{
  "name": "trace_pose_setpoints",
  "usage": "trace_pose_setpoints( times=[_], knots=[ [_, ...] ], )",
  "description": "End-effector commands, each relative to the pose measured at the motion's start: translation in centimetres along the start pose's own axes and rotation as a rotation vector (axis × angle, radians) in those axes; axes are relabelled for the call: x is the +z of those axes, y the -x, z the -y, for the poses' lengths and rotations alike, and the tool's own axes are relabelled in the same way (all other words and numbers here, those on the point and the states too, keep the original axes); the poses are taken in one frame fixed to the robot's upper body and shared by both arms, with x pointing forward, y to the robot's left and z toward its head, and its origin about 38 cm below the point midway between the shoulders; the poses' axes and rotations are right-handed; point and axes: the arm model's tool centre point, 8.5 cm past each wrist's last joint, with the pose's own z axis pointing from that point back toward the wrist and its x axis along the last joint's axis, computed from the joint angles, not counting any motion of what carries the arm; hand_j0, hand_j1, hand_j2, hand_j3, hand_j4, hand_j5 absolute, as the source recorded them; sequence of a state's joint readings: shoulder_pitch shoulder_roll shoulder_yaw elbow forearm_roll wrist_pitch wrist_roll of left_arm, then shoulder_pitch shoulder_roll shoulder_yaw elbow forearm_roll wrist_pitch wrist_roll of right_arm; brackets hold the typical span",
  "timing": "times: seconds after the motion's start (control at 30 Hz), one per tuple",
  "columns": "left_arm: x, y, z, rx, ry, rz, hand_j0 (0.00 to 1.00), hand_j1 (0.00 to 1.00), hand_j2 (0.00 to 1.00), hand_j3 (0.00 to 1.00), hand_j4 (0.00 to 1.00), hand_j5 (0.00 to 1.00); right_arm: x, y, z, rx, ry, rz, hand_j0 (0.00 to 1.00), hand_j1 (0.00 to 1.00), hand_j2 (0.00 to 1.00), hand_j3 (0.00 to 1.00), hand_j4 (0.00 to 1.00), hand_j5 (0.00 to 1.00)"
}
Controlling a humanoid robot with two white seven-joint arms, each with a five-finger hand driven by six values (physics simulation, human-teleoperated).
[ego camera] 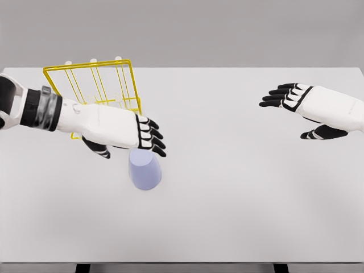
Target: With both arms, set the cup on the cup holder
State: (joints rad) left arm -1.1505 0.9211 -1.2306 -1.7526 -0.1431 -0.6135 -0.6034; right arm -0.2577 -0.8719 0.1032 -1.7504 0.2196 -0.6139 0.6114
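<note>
Table (239,216): white, bears all items.
Cup holder (94,85): yellow wire rack, behind cup.
Left hand (122,132): fingers extended, holding nothing, just above cup; nearer.
Right hand (307,105): fingers spread, empty, well apart from cup.
Cup (144,172): lavender, apparently inverted, on table.

One cup (145,173) lies on the tabletop (239,187) — just in front of the one yellow wire holder (94,85). Two robot hands show — the left (122,132) beside the cup, the right (301,108) well apart from it.
</note>
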Motion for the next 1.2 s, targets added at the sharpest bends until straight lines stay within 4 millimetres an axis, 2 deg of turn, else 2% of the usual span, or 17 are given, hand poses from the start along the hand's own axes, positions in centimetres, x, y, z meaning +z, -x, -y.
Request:
trace_pose_setpoints(
  times=[0.0,0.23,0.33,0.57,0.67,0.93,1.03,1.17],
  knots=[
    [-1.1,-0.3,0.4,0.006,0.020,0.026,1.00,1.00,1.00,1.00,1.00,1.00,0.0,-0.1,0.1,-0.004,0.003,0.003,1.00,1.00,1.00,1.00,1.00,1.00],
    [-2.7,0.2,0.4,-0.030,0.046,0.022,0.99,0.99,0.99,0.99,0.99,0.99,-0.1,-0.1,0.0,-0.006,0.005,0.004,1.00,1.00,1.00,1.00,1.00,1.00],
    [-4.1,0.7,0.5,-0.042,0.056,0.021,0.99,0.99,0.99,0.99,0.99,0.99,-0.1,-0.1,0.0,-0.006,0.003,0.004,1.00,1.00,1.00,1.00,1.00,1.00],
    [-4.3,1.2,1.8,-0.037,0.095,0.005,0.99,0.99,0.99,0.99,0.99,0.99,0.0,-0.1,0.1,-0.004,0.003,0.003,1.00,1.00,1.00,1.00,1.00,1.00],
    [-5.2,0.9,2.5,-0.027,0.101,0.018,0.99,0.99,0.99,0.99,0.99,0.99,0.0,-0.1,0.1,-0.002,0.001,0.002,1.00,1.00,1.00,1.00,1.00,1.00],
    [-5.8,0.7,2.8,-0.027,0.105,0.030,0.97,0.97,0.97,0.97,0.97,0.97,0.0,-0.1,0.0,-0.004,-0.001,0.002,1.00,1.00,1.00,1.00,1.00,1.00],
    [-5.9,0.6,3.0,-0.023,0.105,0.032,0.93,0.93,0.93,0.93,0.93,0.93,0.0,-0.1,0.0,-0.005,0.000,0.003,1.00,1.00,1.00,1.00,1.00,1.00],
    [-5.8,0.6,3.0,-0.024,0.106,0.032,0.72,0.72,0.72,0.72,0.72,0.72,0.1,-0.1,-0.7,-0.019,-0.010,0.001,1.00,1.00,1.00,1.00,1.00,1.00]
  ],
)
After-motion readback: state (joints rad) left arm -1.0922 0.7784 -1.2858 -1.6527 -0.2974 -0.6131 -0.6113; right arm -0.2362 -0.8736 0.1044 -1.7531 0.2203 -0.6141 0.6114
